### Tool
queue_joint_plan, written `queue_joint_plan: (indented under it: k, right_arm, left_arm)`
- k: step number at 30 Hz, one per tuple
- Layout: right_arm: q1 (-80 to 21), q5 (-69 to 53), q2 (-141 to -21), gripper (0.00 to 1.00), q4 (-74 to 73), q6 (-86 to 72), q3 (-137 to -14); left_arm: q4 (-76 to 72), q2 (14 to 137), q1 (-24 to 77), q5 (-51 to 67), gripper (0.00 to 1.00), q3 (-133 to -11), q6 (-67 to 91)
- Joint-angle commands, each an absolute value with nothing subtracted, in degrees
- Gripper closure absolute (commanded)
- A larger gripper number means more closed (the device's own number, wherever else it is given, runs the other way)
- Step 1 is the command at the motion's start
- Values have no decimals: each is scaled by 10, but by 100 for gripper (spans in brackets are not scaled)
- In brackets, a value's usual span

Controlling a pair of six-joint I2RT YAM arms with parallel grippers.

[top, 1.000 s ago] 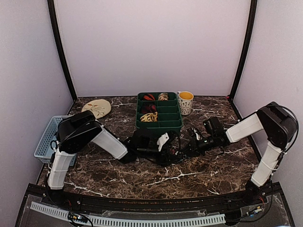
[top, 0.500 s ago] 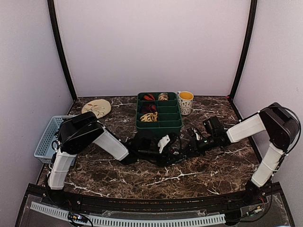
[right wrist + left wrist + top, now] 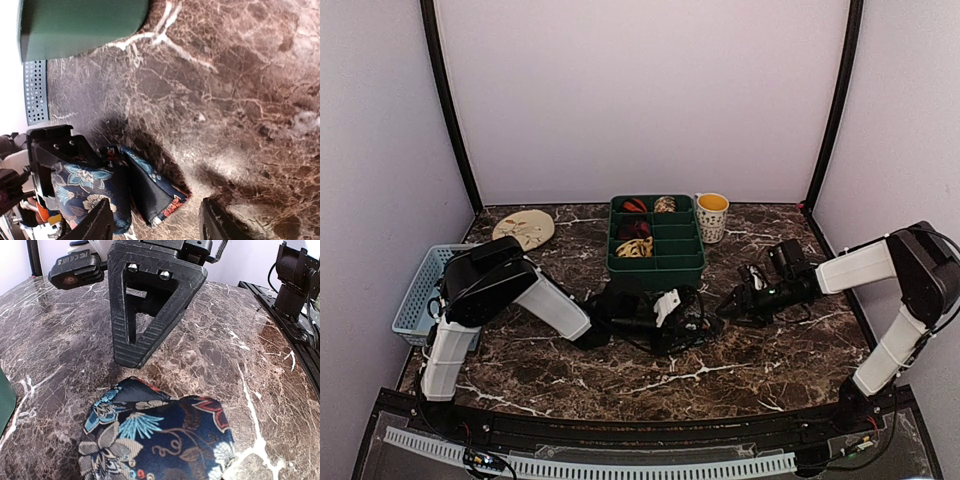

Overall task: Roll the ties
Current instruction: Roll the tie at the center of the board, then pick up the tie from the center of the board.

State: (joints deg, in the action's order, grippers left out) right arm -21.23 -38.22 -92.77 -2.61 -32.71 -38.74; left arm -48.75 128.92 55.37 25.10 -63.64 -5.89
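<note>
Tie (image 3: pixel 155 437), navy floral, bunched

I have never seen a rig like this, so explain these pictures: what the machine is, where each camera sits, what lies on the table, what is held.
Two robot arms, each ending in a two-finger gripper, work on a marble table. One picture looks down from above; the other two come from cameras on the wrists. The left gripper has its fingers either side of a dark floral tie; whether they pinch it is unclear. The right gripper is open and empty. Also on it: a green tray holding rolled ties, a cup, a pale plate and a blue basket.
</note>
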Motion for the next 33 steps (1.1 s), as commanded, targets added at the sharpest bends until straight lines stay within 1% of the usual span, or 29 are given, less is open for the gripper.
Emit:
queue_joint_plan:
  k: [1, 3, 5, 10, 14, 19, 27, 29, 30, 31, 33]
  right_arm:
    - [-213, -395, -952, 38, -32, -326, -393]
    - [-216, -415, -969, 35, -10, -333, -391]
    - [-225, -441, -978, 33, 21, -344, -388]
    - [-250, -505, -992, 36, 105, -378, -374]
    - [-257, -502, -977, 37, 140, -384, -358]
    - [-272, -514, -964, 34, 175, -390, -351]
    - [-295, -515, -967, 32, 187, -398, -364]
    - [-297, -509, -966, 35, 182, -396, -366]
    - [-297, -507, -965, 38, 178, -394, -365]
    - [-297, -504, -965, 43, 173, -391, -365]
    - [-297, -493, -965, 57, 156, -383, -366]
  left_arm:
    - [-386, 1289, 555, 229, 73, -610, -78]
    - [-387, 1289, 555, 229, 73, -610, -78]
    - [-386, 1289, 555, 228, 73, -610, -78]
    - [-381, 1289, 555, 224, 73, -612, -84]
    - [-379, 1289, 555, 224, 73, -613, -86]
    - [-377, 1289, 555, 224, 73, -612, -89]
    - [-378, 1289, 556, 226, 73, -612, -88]
    - [-378, 1289, 556, 225, 73, -612, -88]
    - [-378, 1289, 556, 225, 73, -612, -87]
    - [-378, 1289, 556, 224, 73, -612, -88]
    - [-378, 1289, 556, 223, 73, -612, -87]
